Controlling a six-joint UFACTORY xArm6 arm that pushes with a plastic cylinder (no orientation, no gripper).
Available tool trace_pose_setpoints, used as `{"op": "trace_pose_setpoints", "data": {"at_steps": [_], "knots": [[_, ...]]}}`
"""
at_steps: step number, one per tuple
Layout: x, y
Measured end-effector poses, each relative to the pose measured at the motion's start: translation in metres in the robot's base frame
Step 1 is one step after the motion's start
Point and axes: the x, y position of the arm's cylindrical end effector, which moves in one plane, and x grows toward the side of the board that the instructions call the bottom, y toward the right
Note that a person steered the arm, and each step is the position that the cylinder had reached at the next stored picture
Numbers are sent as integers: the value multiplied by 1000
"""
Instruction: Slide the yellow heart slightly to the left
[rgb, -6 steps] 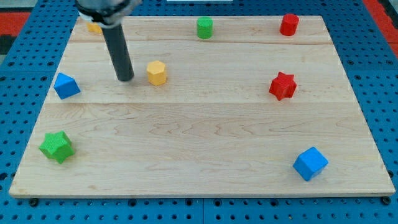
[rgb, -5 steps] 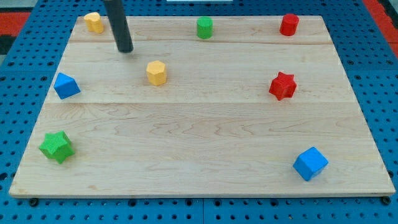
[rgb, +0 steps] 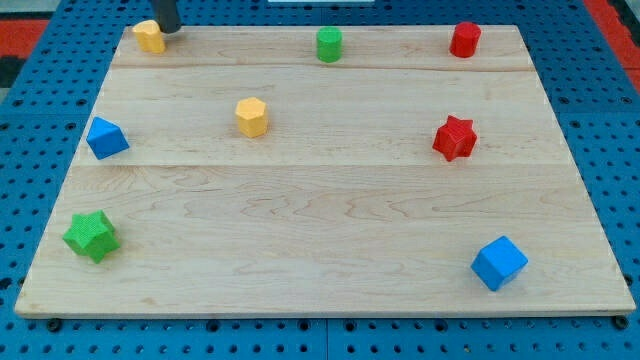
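Observation:
The yellow heart (rgb: 149, 36) lies at the top left corner of the wooden board (rgb: 320, 220). My tip (rgb: 169, 30) stands just to the heart's right, at the board's top edge, close to or touching the heart; most of the rod is cut off by the view's top. A yellow hexagonal block (rgb: 252, 117) lies lower, left of the middle.
A green cylinder (rgb: 329, 44) and a red cylinder (rgb: 464, 39) stand along the top edge. A red star (rgb: 455, 137) lies at the right, a blue cube (rgb: 499, 263) at the bottom right, a blue block (rgb: 107, 137) at the left, a green star (rgb: 92, 236) at the bottom left.
My tip has moved up and to the left, from beside the yellow hexagon to the right side of the yellow heart. No block has visibly moved.

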Motion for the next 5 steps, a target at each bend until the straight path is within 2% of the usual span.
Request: {"op": "trace_pose_setpoints", "data": {"at_steps": [1, 3, 5], "knots": [[0, -22], [1, -30], [15, -59]]}}
